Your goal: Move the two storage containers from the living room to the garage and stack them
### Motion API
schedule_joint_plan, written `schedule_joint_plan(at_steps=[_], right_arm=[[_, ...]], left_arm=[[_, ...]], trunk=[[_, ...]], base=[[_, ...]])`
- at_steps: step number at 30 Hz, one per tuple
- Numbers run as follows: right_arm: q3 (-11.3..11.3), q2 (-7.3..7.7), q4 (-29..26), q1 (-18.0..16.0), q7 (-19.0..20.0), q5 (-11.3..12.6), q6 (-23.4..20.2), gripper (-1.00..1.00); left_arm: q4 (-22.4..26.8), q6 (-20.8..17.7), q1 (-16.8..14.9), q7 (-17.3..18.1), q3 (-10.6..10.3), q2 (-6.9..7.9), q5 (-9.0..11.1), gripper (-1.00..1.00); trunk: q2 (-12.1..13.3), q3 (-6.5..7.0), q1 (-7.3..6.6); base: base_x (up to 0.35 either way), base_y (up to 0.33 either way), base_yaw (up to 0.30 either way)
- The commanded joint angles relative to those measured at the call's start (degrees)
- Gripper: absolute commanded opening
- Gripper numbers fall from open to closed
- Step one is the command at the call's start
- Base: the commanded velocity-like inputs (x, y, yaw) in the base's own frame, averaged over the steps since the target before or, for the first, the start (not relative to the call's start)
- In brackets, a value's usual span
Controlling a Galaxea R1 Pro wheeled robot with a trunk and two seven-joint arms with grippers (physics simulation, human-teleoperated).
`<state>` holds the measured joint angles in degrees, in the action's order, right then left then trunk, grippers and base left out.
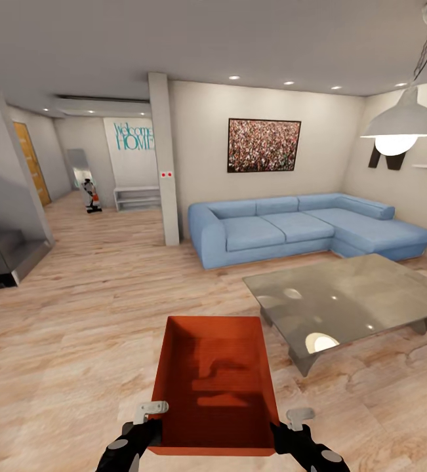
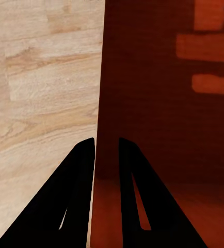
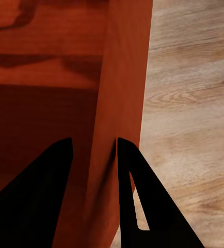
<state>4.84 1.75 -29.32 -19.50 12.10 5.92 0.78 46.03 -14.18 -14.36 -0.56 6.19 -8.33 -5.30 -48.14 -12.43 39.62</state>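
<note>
1 orange bin [image 1: 214, 387], 2 grippers on it: left gripper [image 1: 149, 419], right gripper [image 1: 290, 423]. Beyond the bin: 1 blue sofa [image 1: 305, 226], 1 glass table [image 1: 351, 295], 1 framed picture [image 1: 264, 145], 1 hanging lamp [image 1: 399, 124].

Left claw [image 1: 153, 419] and right claw [image 1: 290, 423] each clamp a container [image 1: 214, 380] wall.

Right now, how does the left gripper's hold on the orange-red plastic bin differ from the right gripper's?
The left gripper straddles the left side wall of the orange-red rectangular plastic storage container, which it sees edge-on as a thin line. The right gripper straddles the opposite, right wall, whose broad outer face shows between its fingers. Both clamp a wall near the container's near end, one finger inside and one outside, holding it above the light wood plank floor.
</note>
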Motion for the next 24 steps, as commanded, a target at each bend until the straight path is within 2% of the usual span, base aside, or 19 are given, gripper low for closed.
schedule_joint_plan(at_steps=[1, 8, 12, 22, 24], right_arm=[[0.9, 0.12, 0.0, 0.0, 0.0, 0.7, 0.1, -1.0], [0.9, 0.12, 0.0, 0.0, 0.0, 0.6, 0.1, -1.0], [0.9, 0.12, 0.0, 0.0, 0.0, 0.6, 0.1, -1.0], [0.9, 0.13, 0.0, 0.0, 0.0, 0.7, 0.1, -1.0], [0.9, 0.11, 0.0, 0.0, 0.0, 0.7, 0.1, -1.0]], left_arm=[[0.2, -0.3, -0.1, -0.2, 0.3, -0.02, -1.0, -1.0], [0.2, -0.3, -0.1, -0.2, 0.3, 0.07, -1.0, -1.0], [0.2, -0.3, -0.1, -0.2, 0.3, 0.07, -1.0, -1.0], [0.2, -0.3, -0.1, -0.2, 0.3, 0.06, -1.0, -1.0], [0.2, -0.3, -0.1, -0.2, 0.3, 0.03, -1.0, -1.0]], trunk=[[0.4, 0.2, -0.22], [3.2, 2.12, -1.75], [3.2, 2.43, -1.75], [7.2, 4.29, -3.95], [7.2, 4.29, -3.95]], base=[[0.0, 0.0, 0.0], [0.0, 0.0, 0.0], [0.0, 0.0, 0.0], [0.0, 0.0, 0.0], [0.0, 0.0, 0.0]])
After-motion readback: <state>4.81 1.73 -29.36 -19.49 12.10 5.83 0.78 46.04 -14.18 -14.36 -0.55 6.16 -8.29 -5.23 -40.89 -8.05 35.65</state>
